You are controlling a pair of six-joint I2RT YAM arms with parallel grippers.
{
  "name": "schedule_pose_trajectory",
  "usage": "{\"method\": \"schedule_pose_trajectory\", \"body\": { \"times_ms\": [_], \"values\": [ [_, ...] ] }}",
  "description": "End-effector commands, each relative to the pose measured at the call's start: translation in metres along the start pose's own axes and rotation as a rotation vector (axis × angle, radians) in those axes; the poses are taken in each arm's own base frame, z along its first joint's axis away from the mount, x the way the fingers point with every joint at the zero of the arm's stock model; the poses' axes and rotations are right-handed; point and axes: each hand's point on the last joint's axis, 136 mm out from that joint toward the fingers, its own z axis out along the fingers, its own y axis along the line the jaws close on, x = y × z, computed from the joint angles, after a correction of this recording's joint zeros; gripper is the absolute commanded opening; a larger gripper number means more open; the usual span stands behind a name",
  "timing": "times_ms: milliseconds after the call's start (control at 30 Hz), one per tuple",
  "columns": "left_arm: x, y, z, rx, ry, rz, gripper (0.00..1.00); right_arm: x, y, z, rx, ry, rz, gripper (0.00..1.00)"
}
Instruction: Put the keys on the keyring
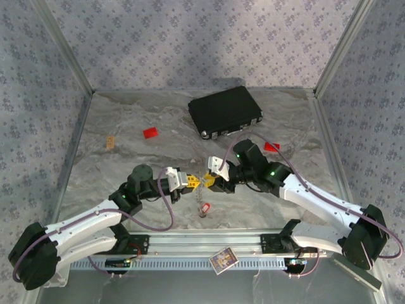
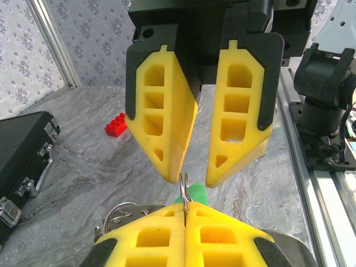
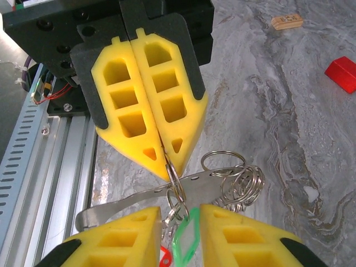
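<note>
Grey marbled tabletop (image 1: pixel 101 171) between patterned walls, with a shut black hard case (image 1: pixel 224 111) at the back. At centre, the left gripper (image 3: pixel 164 167) is clenched on the thin steel keyring (image 3: pixel 175 181). The green plastic tag sits between the parted yellow honeycombed fingers of the right gripper (image 3: pixel 181 214).

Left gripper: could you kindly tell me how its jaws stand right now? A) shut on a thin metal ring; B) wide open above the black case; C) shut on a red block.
A: in the right wrist view the left gripper has its jaws pressed together on the thin metal ring.
</note>
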Motion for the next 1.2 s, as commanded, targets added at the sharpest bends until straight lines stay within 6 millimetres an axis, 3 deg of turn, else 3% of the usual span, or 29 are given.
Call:
{"method": "schedule_pose_trajectory", "body": {
  "times_ms": [0, 300, 533, 667, 700, 933, 1167],
  "values": [
    [-0.025, -0.003, 0.000, 0.023, -0.081, 0.046, 0.00, -0.009, 0.004, 0.000, -0.018, -0.037, -0.014, 0.24],
    [-0.025, -0.005, 0.001, 0.037, -0.082, 0.048, 0.00, -0.013, 0.003, 0.007, -0.033, -0.052, -0.015, 0.19],
    [-0.025, -0.001, 0.001, 0.018, -0.070, 0.044, 0.00, -0.016, 0.003, 0.008, -0.046, -0.048, -0.015, 0.00],
    [-0.019, 0.011, 0.001, -0.051, -0.011, 0.029, 0.28, -0.013, 0.000, 0.004, -0.016, 0.006, -0.044, 0.00],
    [-0.018, 0.012, 0.000, -0.055, 0.003, 0.030, 0.31, -0.010, -0.001, 0.003, -0.013, 0.030, -0.048, 0.00],
    [-0.005, 0.013, 0.002, -0.051, 0.116, 0.030, 0.31, -0.004, -0.004, 0.000, 0.005, 0.157, -0.104, 0.00],
    [-0.006, 0.010, 0.007, -0.020, 0.115, 0.032, 0.28, -0.014, -0.002, 0.005, 0.001, 0.159, -0.145, 0.00]
  ]
}}
